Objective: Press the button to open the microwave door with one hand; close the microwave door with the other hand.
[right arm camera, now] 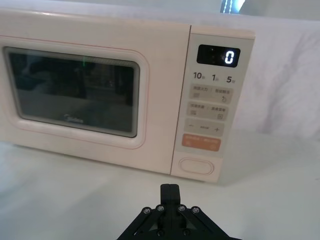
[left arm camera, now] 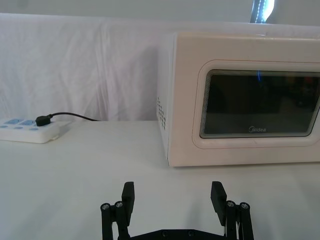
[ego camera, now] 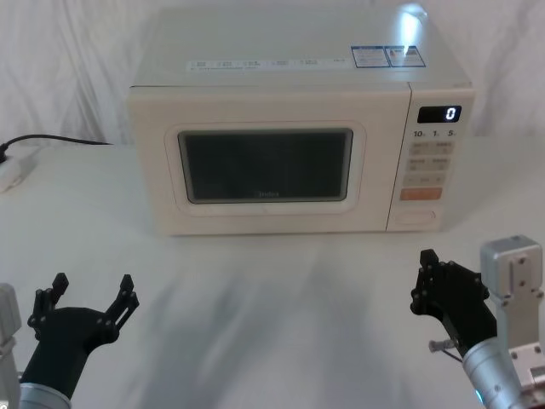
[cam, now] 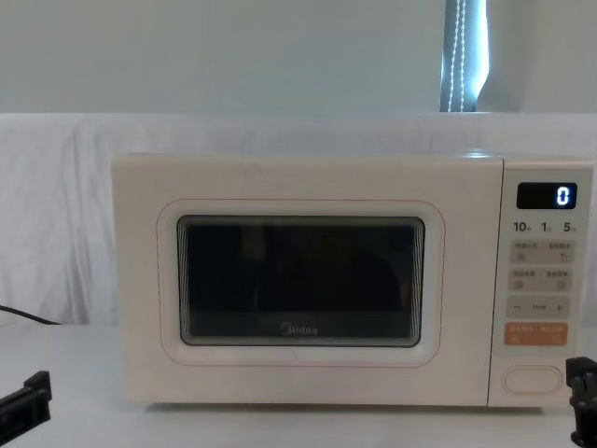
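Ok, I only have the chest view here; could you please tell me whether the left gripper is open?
Observer: Yes, the left gripper is open, its fingers spread wide, low over the table in front of the door.
Operator: Thank you. And how is the right gripper set?
Observer: The right gripper is shut, its fingers together, facing the button and well short of it.
Operator: Is anything lying off to the left?
Observer: A power strip with one black plug in it lies on the table, left of the microwave.

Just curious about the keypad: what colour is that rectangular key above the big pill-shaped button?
Orange rectangular key, clearest in the right wrist view.
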